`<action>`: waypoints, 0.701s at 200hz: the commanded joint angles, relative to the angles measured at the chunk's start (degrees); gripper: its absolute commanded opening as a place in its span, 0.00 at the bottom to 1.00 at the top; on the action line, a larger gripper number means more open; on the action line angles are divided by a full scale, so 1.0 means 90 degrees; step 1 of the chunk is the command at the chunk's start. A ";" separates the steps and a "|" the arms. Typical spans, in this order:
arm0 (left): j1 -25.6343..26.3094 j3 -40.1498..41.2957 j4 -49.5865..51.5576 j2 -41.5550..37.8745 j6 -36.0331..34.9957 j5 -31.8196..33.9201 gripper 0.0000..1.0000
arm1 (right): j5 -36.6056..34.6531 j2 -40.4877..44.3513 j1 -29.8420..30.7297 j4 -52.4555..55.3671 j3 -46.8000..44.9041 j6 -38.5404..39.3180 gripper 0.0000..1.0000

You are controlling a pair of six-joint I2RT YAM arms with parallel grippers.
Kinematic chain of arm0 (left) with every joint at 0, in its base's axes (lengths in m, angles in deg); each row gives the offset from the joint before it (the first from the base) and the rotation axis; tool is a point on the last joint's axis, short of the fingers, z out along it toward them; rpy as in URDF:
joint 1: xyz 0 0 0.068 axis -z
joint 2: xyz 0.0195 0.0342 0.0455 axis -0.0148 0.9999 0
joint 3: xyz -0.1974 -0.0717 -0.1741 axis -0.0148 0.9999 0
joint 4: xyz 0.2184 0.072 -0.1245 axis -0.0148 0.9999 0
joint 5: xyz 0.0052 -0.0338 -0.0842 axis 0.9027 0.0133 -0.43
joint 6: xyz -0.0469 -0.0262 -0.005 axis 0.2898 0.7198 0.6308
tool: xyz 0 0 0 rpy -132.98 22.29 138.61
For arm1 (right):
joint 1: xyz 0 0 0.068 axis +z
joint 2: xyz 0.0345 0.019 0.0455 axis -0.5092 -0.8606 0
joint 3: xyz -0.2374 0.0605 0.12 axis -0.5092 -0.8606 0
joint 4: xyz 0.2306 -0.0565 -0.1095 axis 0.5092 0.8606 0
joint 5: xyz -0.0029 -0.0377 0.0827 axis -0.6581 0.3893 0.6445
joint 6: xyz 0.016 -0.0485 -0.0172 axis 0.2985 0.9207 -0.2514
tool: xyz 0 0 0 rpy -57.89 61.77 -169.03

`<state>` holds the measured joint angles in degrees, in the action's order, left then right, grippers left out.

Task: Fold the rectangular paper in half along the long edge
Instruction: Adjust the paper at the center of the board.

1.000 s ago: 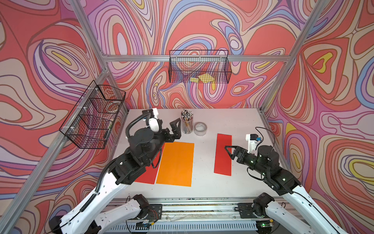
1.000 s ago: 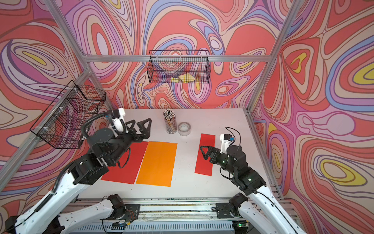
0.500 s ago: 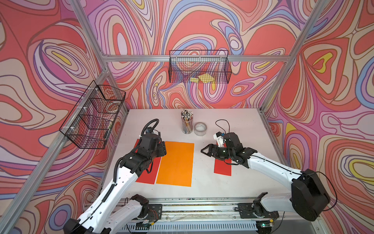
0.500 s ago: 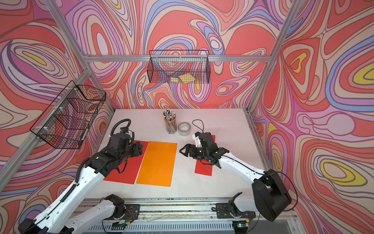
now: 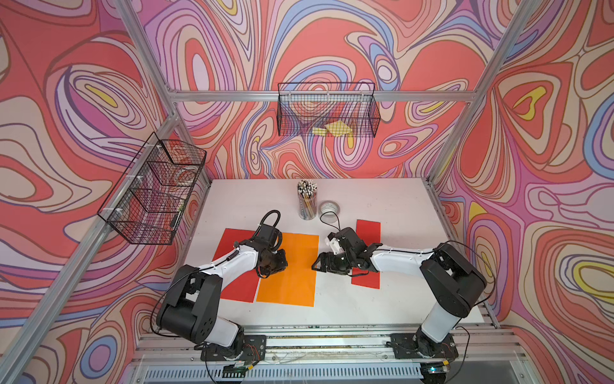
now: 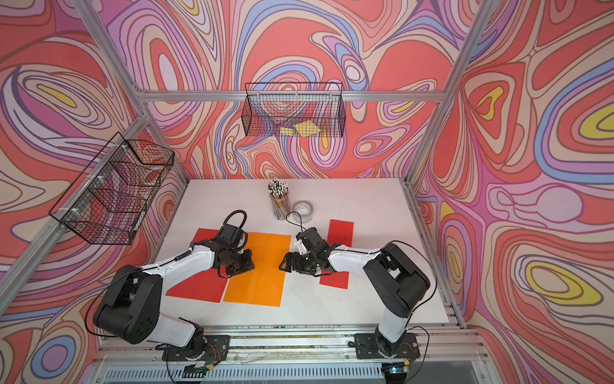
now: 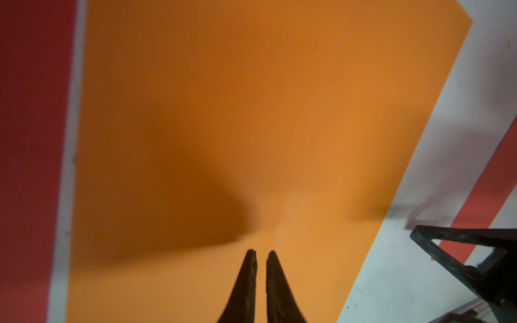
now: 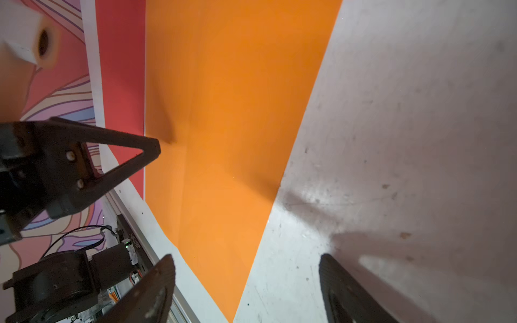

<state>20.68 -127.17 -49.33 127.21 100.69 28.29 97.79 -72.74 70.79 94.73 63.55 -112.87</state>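
Top views, orange paper (image 5: 292, 282): flat on the worktop (image 5: 398, 206), centre front, long edges running front to back
Top views, neighbours: red sheet (image 5: 240, 287) just beside its left long edge; red strip (image 5: 368, 229) apart on the right, partly under the right arm
Top views, left end effector (image 5: 275, 262): over the orange paper's left half
Top views, right end effector (image 5: 315, 266): at the orange paper's right long edge, mid-length
Top views, behind the paper: pencil cup (image 6: 280, 204) and tape roll (image 6: 303, 211), neither touching it
Top views, containers: pencil cup packed with upright pencils; back wire basket (image 6: 294, 109) holds yellow pieces (image 6: 305, 128); contents of the side wire basket (image 6: 113, 189) not discernible
Left wrist, left end effector (image 7: 261, 254): jaws all but closed, a thin slit between, nothing gripped; tips at or just above the orange paper (image 7: 223, 112), contact cannot be told
Left wrist, surroundings: red sheet (image 7: 28, 139) past a thin band of worktop
Right wrist, right end effector (image 8: 246, 256): jaws spread wide, holding nothing; the orange paper's (image 8: 229, 112) long edge runs between the two fingers
Right wrist, left end effector (image 8: 155, 146): tip over the orange paper, near the red sheet (image 8: 120, 70)
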 commanded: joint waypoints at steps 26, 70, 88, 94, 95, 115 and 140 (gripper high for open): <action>0.0135 0.0093 -0.0531 0.0424 0.0197 -0.0260 0.07 | 0.0166 -0.0527 0.0016 -0.0446 0.0134 0.0110 0.82; 0.0279 0.0390 -0.0792 0.0807 0.0340 -0.0217 0.02 | 0.0248 -0.0714 0.0016 -0.0523 0.0113 0.0095 0.82; 0.0382 0.0481 -0.0815 0.0927 0.0429 -0.0235 0.01 | 0.0222 -0.0645 0.0017 -0.0557 0.0038 0.0096 0.82; 0.0420 0.0484 -0.1031 0.0953 0.0458 -0.0234 0.01 | 0.0225 -0.0634 0.0018 -0.0557 0.0036 0.0102 0.83; 0.0427 0.0484 -0.1035 0.0960 0.0464 -0.0230 0.01 | 0.0225 -0.0634 0.0018 -0.0557 0.0036 0.0099 0.83; 0.0566 0.0436 -0.1091 0.1068 0.0528 -0.0246 0.00 | 0.0268 -0.0623 0.0016 -0.0577 0.0066 0.0117 0.83; 0.0684 0.0348 -0.1108 0.1196 0.0575 -0.0207 0.00 | 0.0273 -0.0477 0.0017 -0.0651 -0.0048 0.0105 0.83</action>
<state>25.38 -126.23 -63.85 133.53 104.64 23.11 100.91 -76.96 70.77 87.80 65.06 -112.56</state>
